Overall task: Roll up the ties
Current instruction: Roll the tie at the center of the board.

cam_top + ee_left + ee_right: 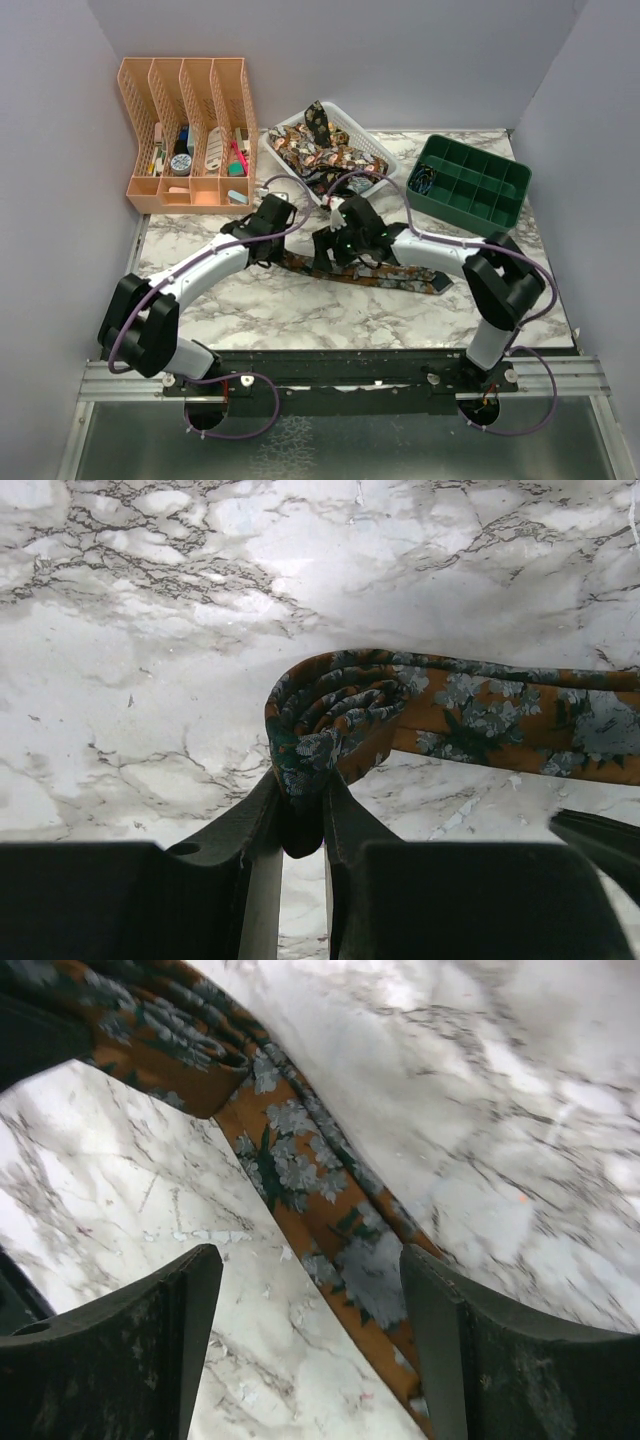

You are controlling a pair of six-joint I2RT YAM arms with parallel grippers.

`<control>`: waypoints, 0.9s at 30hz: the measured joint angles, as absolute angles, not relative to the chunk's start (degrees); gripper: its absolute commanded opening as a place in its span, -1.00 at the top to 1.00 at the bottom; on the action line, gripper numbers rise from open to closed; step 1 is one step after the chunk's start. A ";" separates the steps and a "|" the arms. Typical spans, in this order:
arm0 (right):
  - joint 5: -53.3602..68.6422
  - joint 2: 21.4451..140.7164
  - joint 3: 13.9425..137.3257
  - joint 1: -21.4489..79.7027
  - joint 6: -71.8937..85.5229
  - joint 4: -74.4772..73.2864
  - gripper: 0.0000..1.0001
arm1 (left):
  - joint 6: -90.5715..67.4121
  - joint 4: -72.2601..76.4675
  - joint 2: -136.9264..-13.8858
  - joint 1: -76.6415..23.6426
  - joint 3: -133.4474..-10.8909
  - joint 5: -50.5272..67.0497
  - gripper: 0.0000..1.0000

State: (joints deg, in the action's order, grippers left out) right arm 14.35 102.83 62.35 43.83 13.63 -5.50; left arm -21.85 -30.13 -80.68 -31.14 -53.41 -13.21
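**On the worktop: one necktie part-rolled, its coil pinched from the left**

At the far left of the white marble-pattern worktop [260, 310] stands a peach plastic slotted desk organiser [137, 110], which plays no part in the work. Next to the right, the left gripper [300, 805] has its jaws pressed together on the coiled end [325, 715] of a long, narrow fabric necktie [385, 275], dark with an orange and pale floral pattern. The coil is loose, of a few turns only, and sits just beyond the fingertips. Whether it rests on the marble or just clear of it cannot be told.

From the coil the unrolled length runs off to the right, flat on the worktop. Its long axis lies roughly across the table and drifts slightly toward the near edge. The right gripper [310, 1290] hangs over this flat run close to the coil, jaws spread wide and holding nothing. The fabric passes diagonally below the gap. The left arm is nearer the coil, the right nearer the free length.

Judgement: rolling is at an early stage, and further winding must advance rightward along that axis.

Behind, a white plastic mesh basket [385, 155] holds more ties [320, 150] of like pattern. At far right sits a green plastic compartment tray [520, 180].
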 measured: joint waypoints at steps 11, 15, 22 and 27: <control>3.62 87.77 52.58 40.95 29.43 -3.51 -0.62 | -21.37 -31.51 -85.82 -38.59 -57.34 -21.67 0.76; 0.99 86.43 50.11 38.74 34.33 -3.57 -0.63 | -22.74 -31.64 -86.74 -41.47 -57.93 -25.23 0.76; 0.08 86.37 48.99 35.66 38.79 -4.36 -0.63 | -27.29 -32.88 -91.05 -46.94 -60.77 -31.53 0.72; 0.08 86.35 48.80 35.53 39.92 -4.36 -0.62 | -31.48 -33.21 -94.21 -50.15 -62.26 -33.10 0.30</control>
State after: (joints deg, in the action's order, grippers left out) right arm 0.08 86.35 48.80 35.53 39.92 -4.36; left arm -31.48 -33.21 -94.21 -50.15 -62.26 -33.10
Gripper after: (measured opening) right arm 0.811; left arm 0.198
